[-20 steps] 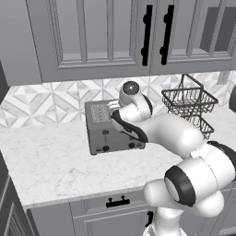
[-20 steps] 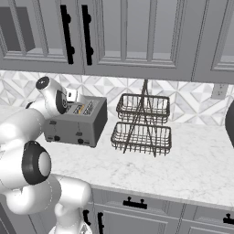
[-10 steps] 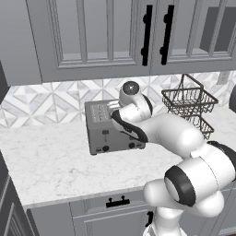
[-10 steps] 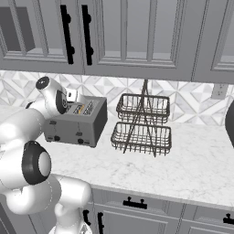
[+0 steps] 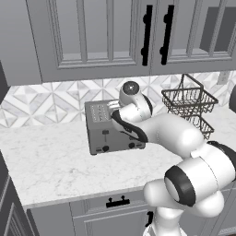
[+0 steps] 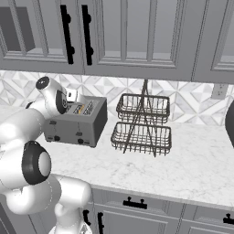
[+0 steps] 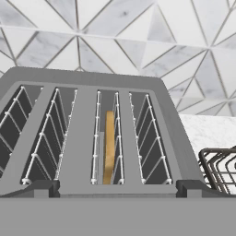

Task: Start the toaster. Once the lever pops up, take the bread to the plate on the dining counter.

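The grey four-slot toaster [image 5: 108, 134] [image 6: 77, 122] stands on the marble counter by the tiled wall. In the hand view I look down at a slant into its slots [image 7: 87, 138]. The bread [image 7: 109, 146], a thin golden slice, stands on edge in the third slot from the left. My gripper [image 7: 117, 188] hovers just above the toaster's top, open wide, with one dark fingertip [image 7: 45, 187] at each side and nothing between them. From the base views the hand [image 5: 116, 109] [image 6: 72, 96] sits over the toaster's rear top. The plate and the dining counter are out of view.
A two-tier dark wire basket [image 5: 188, 104] [image 6: 142, 124] [image 7: 222, 168] stands right of the toaster. Grey upper cabinets with black handles [image 5: 154, 34] hang overhead. A dark object [image 6: 230, 122] sits at the far right edge. Bare counter [image 5: 50, 161] lies in front.
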Robot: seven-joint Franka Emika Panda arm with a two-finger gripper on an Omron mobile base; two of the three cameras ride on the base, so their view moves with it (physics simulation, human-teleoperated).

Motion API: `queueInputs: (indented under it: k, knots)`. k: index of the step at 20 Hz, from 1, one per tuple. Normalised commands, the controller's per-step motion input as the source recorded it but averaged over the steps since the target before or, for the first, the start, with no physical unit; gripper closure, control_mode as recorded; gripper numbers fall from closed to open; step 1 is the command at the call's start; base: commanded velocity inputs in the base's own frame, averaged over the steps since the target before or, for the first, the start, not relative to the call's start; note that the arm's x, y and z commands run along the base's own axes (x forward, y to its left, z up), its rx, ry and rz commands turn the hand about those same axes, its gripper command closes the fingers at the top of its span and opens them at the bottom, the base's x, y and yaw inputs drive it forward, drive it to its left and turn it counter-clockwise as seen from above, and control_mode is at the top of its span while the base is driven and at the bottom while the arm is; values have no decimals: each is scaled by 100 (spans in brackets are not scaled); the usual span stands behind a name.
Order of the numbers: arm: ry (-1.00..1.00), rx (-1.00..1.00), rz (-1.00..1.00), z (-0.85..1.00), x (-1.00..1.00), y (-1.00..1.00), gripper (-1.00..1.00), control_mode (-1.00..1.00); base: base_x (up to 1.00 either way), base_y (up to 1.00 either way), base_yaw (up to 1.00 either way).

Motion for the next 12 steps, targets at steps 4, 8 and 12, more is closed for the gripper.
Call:
queueInputs:
  k: [4, 8, 12]
  knots:
    - [0, 0, 0, 0, 0, 0, -100, -100, 0, 0, 0]
    - [0, 0, 0, 0, 0, 0, -100, -100, 0, 0, 0]
    - [0, 0, 0, 0, 0, 0, -100, -100, 0, 0, 0]
